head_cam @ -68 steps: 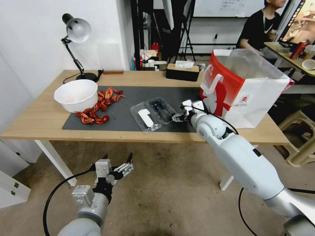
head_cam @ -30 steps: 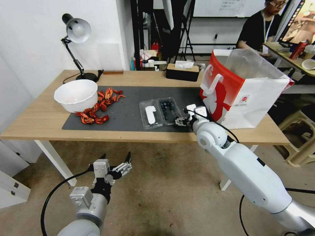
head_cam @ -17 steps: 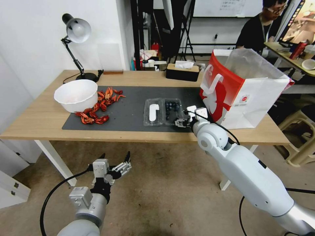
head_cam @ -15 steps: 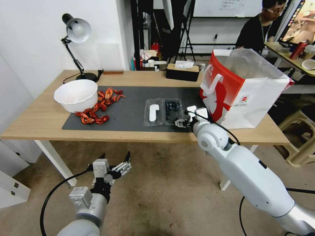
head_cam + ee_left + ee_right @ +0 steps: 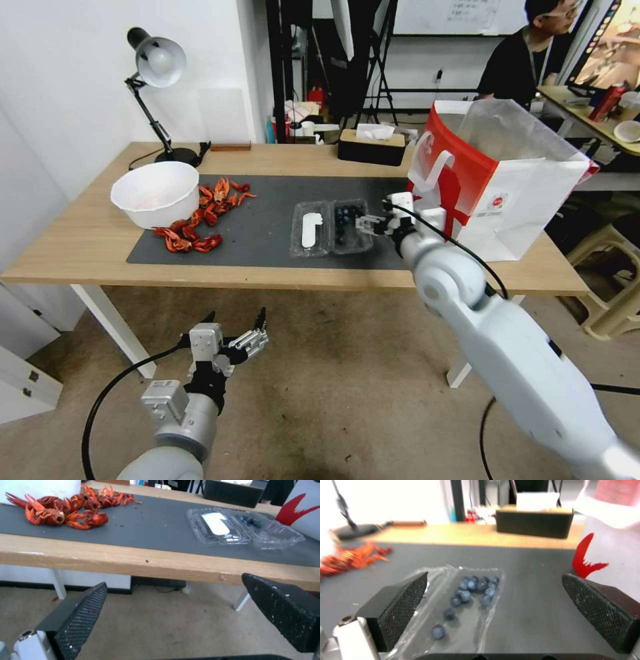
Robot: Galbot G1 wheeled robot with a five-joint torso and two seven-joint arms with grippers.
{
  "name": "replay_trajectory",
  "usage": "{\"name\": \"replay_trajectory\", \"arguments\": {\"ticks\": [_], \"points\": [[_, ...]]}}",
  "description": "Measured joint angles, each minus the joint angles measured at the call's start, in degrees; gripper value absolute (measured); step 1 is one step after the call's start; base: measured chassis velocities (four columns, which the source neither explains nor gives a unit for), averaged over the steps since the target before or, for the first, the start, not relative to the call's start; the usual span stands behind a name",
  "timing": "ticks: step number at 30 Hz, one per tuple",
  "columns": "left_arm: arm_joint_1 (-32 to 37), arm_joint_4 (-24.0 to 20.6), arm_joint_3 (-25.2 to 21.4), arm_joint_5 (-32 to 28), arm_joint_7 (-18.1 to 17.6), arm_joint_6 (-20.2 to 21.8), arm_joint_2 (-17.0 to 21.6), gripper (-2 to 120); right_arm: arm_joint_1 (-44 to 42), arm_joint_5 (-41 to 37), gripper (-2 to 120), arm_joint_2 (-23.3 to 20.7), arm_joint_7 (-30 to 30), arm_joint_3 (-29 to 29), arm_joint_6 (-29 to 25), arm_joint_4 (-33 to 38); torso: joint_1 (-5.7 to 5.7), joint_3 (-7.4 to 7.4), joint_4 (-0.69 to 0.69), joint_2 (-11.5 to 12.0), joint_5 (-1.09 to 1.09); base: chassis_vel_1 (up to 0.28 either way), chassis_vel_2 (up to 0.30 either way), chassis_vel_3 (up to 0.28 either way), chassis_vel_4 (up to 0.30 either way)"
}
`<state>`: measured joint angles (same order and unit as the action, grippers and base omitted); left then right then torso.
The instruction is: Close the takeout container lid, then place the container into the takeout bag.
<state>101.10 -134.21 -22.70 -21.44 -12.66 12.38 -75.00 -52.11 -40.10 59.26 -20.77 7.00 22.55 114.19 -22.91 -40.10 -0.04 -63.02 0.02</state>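
**Lid lying open, right tool raised above the berry half**

You are holding the right tool (image 5: pixel 371 223) with its jaws spread wide and empty, rising well above the takeout container (image 5: pixel 331 229) on the side toward the takeout bag (image 5: pixel 497 177). The container is lying flat open on the dark mat (image 5: pixel 253 223) of the table (image 5: pixel 80 247), blueberries (image 5: pixel 470 590) in the half nearest your tool, the lid (image 5: pixel 311 231) with its white label folded out on the far side. You are parking the left tool (image 5: pixel 235 340) below the table edge, jaws open, gripping nothing.

Closing is the step in hand; it probably calls for catching the lid's outer rim and swinging it over the berries.

The clear plastic rims and hinge are hard to make out, and the bag's inside is hidden.
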Motion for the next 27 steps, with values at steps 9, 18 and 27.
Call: {"name": "replay_trajectory", "arguments": {"ticks": [9,18,27], "points": [[-1.31,0.70,0.30,-1.14,0.02,-0.04,0.81,100,-14.11,7.61,100,1.24,8.97,6.72,-15.70,3.29,0.00,0.00,0.05,0.00,-0.02,0.000,0.000,0.000,0.000],[-3.19,2.22,1.58,-2.46,-0.10,-0.74,1.43,100,-33.08,15.66,100,8.67,19.25,14.75,-32.85,4.06,0.00,0.01,0.03,0.00,-0.04,0.000,0.000,0.000,0.000],[-6.65,3.61,3.04,-7.89,-1.05,-1.70,2.33,100,-42.53,20.56,100,14.81,23.47,17.83,-38.01,4.63,0.00,0.01,0.04,-0.01,-0.03,0.000,0.000,0.000,0.000]]}}
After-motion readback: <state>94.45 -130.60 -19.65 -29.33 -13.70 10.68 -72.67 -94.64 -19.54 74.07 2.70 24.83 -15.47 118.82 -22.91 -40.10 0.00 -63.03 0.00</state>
